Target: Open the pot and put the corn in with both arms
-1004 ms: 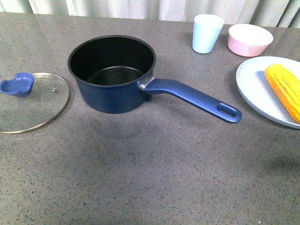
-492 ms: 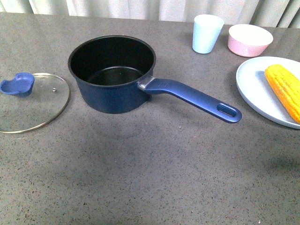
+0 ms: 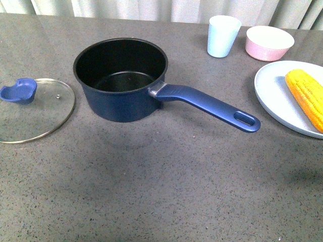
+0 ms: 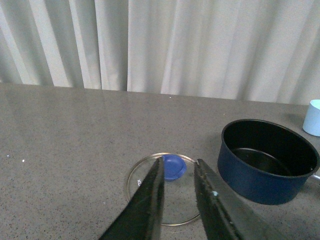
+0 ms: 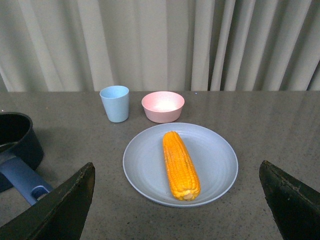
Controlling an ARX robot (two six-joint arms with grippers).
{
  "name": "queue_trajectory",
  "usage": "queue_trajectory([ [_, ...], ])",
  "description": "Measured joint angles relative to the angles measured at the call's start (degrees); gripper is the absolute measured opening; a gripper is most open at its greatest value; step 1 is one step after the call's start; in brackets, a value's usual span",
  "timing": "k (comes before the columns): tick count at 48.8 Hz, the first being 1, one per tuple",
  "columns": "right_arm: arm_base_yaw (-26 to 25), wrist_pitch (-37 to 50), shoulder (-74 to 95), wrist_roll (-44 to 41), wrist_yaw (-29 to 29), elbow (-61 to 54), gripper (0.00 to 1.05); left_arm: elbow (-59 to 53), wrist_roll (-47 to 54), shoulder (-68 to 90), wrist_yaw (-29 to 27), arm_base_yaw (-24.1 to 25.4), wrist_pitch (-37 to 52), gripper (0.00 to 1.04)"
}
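One pot (image 3: pixel 118 103): we see it upright a little left of the middle of the surface (image 3: pixel 161 191), dark blue outside, its black inside open to view.
Handle (image 3: pixel 207 103): long and blue, it runs from the pot's right side toward the near right; the oval hole sits at its free end.
Lid (image 3: pixel 38 118): round glass with a metal rim, it lies flat on the surface to the left of the pot, apart from it.
Knob (image 3: pixel 19 91): blue, it shows at the lid's far left edge in the front view.
Corn (image 3: pixel 307 98): one yellow-orange cob lies on the plate at the right edge of the scene, well apart from the pot, with its long axis running far to near.
Plate (image 3: pixel 275 93): pale blue and round, it sits to the right of the handle's end.
Left pincer (image 4: pixel 179 167): we find its two dark fingers parted by a narrow gap, held back on the near side of the lid, with the knob showing through the gap.
Right pincer (image 5: pixel 176 167): its fingers are spread wide, with the corn and plate seen between them, touching neither.
Cup (image 3: pixel 222 35): pale blue, it stands upright at the far right, beyond the handle.
Bowl (image 3: pixel 269 43): pink, it stands just right of the cup and beyond the plate.
Curtain (image 3: pixel 151 7): pale folds hang along the far edge of the surface.
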Motion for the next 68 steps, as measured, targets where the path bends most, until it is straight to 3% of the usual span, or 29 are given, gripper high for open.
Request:
queue_trajectory([
  [3, 0.0, 0.0, 0.0, 0.0, 0.0, 0.0, 0.96, 0.0, 0.0, 0.0, 0.0, 0.0, 0.0, 0.38],
  [8, 0.0, 0.0, 0.0, 0.0, 0.0, 0.0, 0.96, 0.0, 0.0, 0.0, 0.0, 0.0, 0.0, 0.52],
  [17, 0.0, -0.1, 0.1, 0.0, -0.2, 0.0, 0.96, 0.0, 0.0, 0.0, 0.0, 0.0, 0.0, 0.91],
  [20, -2.5, -8.4, 4.2, 3.1, -8.0, 3.2, 0.96, 0.0, 0.0, 0.0, 0.0, 0.0, 0.0, 0.98],
  [25, -8.5, -20.0, 18.2, 8.3, -18.0, 10.3, 0.96, 0.0, 0.1, 0.0, 0.0, 0.0, 0.0, 0.95],
  [33, -12.4, -14.3, 31.3, 7.8, -20.7, 16.7, 0.96, 0.0, 0.1, 0.0, 0.0, 0.0, 0.0, 0.96],
  [54, -11.4, 7.5, 72.6, -7.7, -15.8, 31.2, 0.96, 0.0, 0.1, 0.0, 0.0, 0.0, 0.0, 0.96],
  [68, -11.1, 12.4, 91.0, -10.0, -11.5, 39.5, 0.96, 0.0, 0.1, 0.0, 0.0, 0.0, 0.0, 0.96],
])
